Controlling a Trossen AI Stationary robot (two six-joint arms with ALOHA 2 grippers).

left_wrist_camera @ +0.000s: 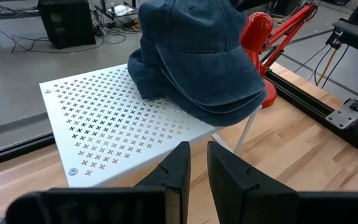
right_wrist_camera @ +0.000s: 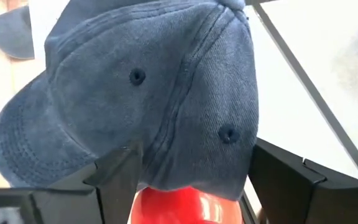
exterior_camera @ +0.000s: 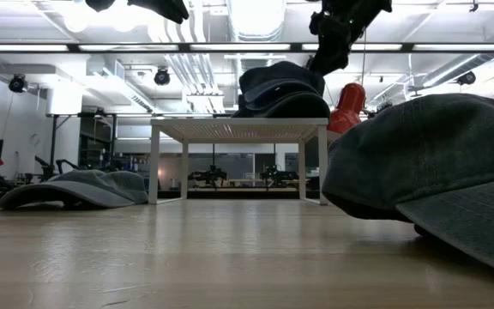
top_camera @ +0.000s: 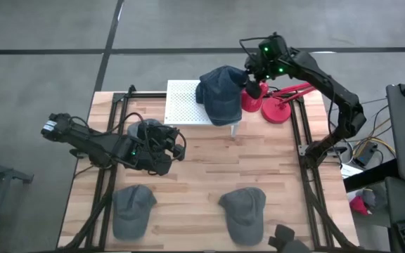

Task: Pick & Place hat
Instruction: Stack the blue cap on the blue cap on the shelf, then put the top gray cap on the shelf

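Note:
A stack of blue denim hats (top_camera: 220,91) rests on the far right corner of a white perforated stand (top_camera: 181,105), with the brims (left_wrist_camera: 229,99) hanging over its edge. My right gripper (top_camera: 250,79) is open at the stack's far right side. In the right wrist view its fingers (right_wrist_camera: 120,177) stand wide apart on either side of the top hat's rear crown (right_wrist_camera: 166,93). My left gripper (left_wrist_camera: 197,168) hovers over the table's left middle, aimed at the stand. It is shut to a narrow slit with nothing in it. My right gripper's open fingers flank the rear of the top hat's crown (right_wrist_camera: 229,134), coming slantwise from above at the far right. Whether either finger touches the cloth, I cannot tell. The hat lies on the stack, not lifted.
Two grey hats (top_camera: 132,209) (top_camera: 245,211) lie on the wooden table near its front edge. A red lamp-like arm with a round base (top_camera: 276,109) stands just right of the stand. Black rails (top_camera: 304,133) run along both table sides. Bare wood lies in the middle.

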